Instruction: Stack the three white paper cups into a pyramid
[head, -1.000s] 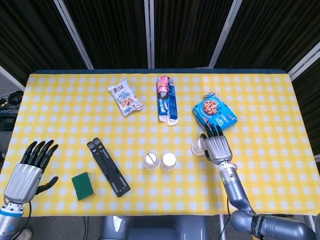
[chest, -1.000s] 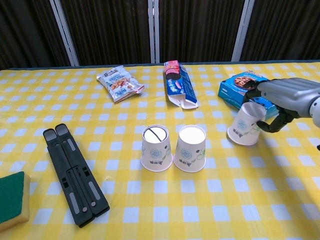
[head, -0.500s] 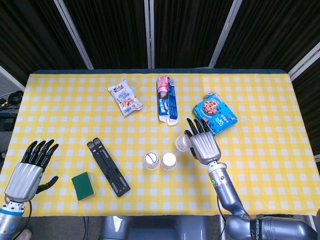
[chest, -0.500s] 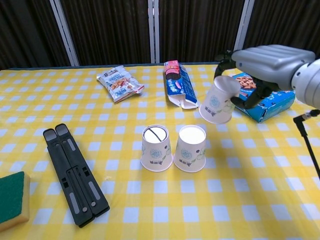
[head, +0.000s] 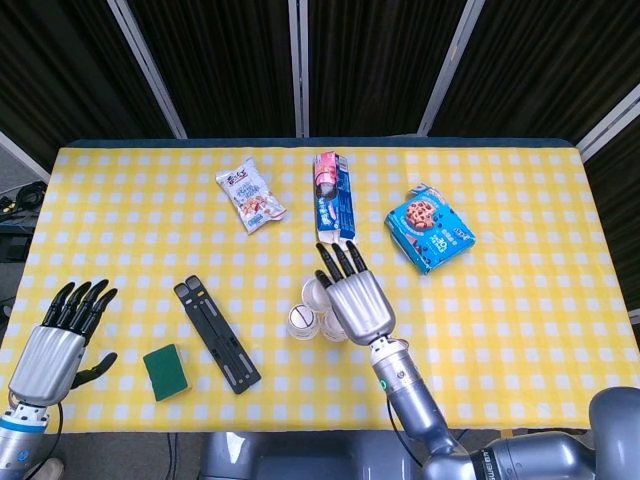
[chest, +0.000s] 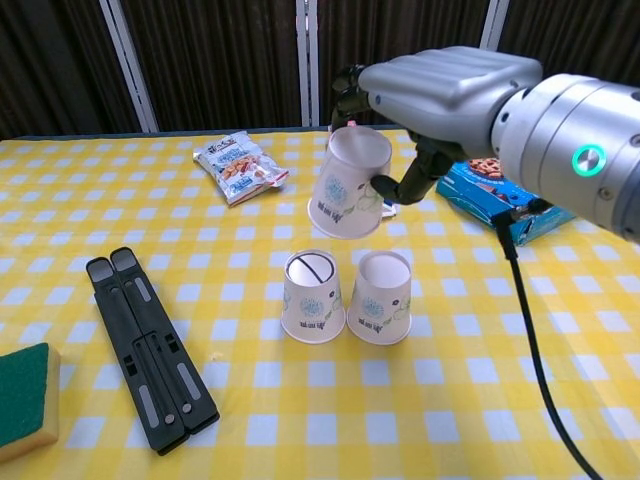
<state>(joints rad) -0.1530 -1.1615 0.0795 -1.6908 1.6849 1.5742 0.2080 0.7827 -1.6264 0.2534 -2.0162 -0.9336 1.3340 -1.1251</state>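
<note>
Two white paper cups stand upside down and side by side on the yellow checked table: the left cup (chest: 313, 297) (head: 301, 322) and the right cup (chest: 385, 297). My right hand (chest: 450, 92) (head: 357, 298) holds the third cup (chest: 350, 184) (head: 316, 293) upside down in the air, just above and slightly behind the pair. In the head view the hand covers part of the right cup. My left hand (head: 55, 345) rests at the table's near left edge, fingers apart, holding nothing.
A black folded stand (chest: 150, 345) and a green sponge (chest: 25, 398) lie at the front left. At the back are a snack bag (chest: 237, 166), a tall biscuit box (head: 331, 193) and a blue cookie box (head: 429, 227).
My right hand has carried the third cup leftward and higher, from the right of the pair to above them. The left hand has not moved.
</note>
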